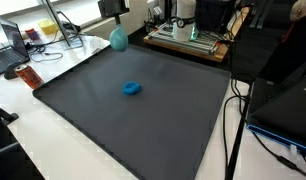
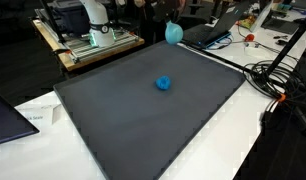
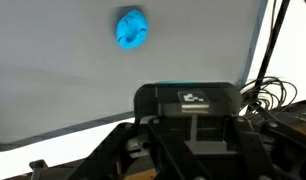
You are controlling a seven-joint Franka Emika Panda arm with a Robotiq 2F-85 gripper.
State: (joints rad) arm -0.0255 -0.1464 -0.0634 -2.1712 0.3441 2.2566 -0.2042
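My gripper (image 1: 116, 24) hangs over the far edge of the dark grey mat (image 1: 93, 120), shut on a teal rounded object (image 1: 118, 40) that dangles below it. That teal object (image 2: 173, 33) and the gripper (image 2: 173, 18) also show at the mat's (image 2: 113, 130) far side. In the wrist view the gripper's dark housing (image 3: 185, 105) fills the bottom and hides the fingertips; only a thin teal sliver (image 3: 176, 86) shows above it. A small blue lump (image 1: 132, 88) lies alone near the mat's middle, well away from the gripper, seen again in an exterior view (image 2: 164, 84) and in the wrist view (image 3: 132, 29).
The robot's white base (image 1: 184, 18) stands on a wooden platform (image 2: 88, 45) behind the mat. Laptops (image 1: 9, 45) (image 2: 219, 26) and a red item (image 1: 29, 76) sit on the white table. Black cables (image 1: 236, 110) (image 2: 278, 78) run along one side of the mat.
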